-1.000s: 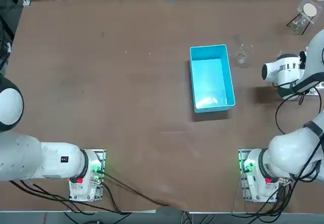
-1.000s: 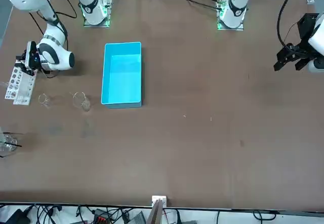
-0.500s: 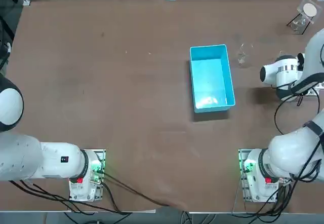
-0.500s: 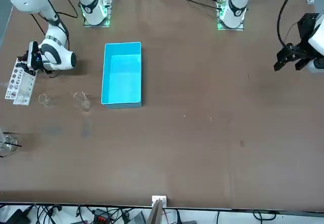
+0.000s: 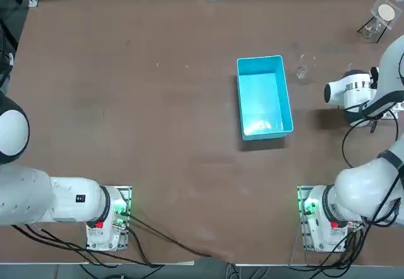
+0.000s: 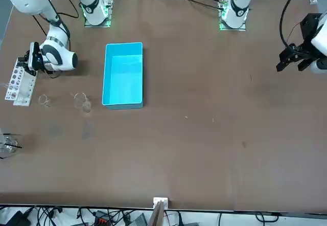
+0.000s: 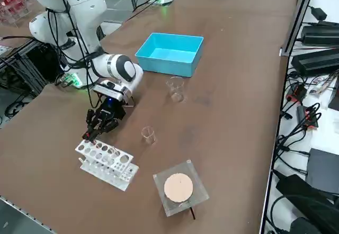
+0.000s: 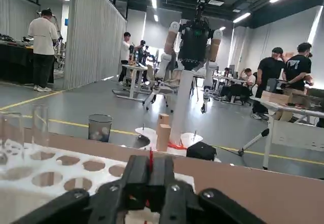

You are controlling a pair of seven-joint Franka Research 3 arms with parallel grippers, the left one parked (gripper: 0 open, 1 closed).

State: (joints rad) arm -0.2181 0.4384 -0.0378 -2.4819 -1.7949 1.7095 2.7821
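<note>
My right gripper (image 8: 150, 173) is shut, its two black fingers pressed together with only a thin red sliver showing at the seam. It hovers low over the near end of a white test-tube rack (image 8: 55, 171) with several round holes. From the side, the gripper (image 7: 94, 129) points nearly level over the rack (image 7: 106, 162) near the table's right edge. From across the table, the gripper (image 6: 32, 62) sits just beside the rack (image 6: 17, 85). A small clear beaker (image 7: 148, 135) stands close by.
A blue open bin (image 5: 264, 96) lies mid-table. A second clear beaker (image 7: 176, 89) stands between the bin and the rack. A clear stand with a beige disc (image 7: 179, 188) sits at the far right corner. People and equipment stand beyond the table.
The right arm's wrist has shifted slightly toward the blue bin. The gripper stays shut by the rack.
</note>
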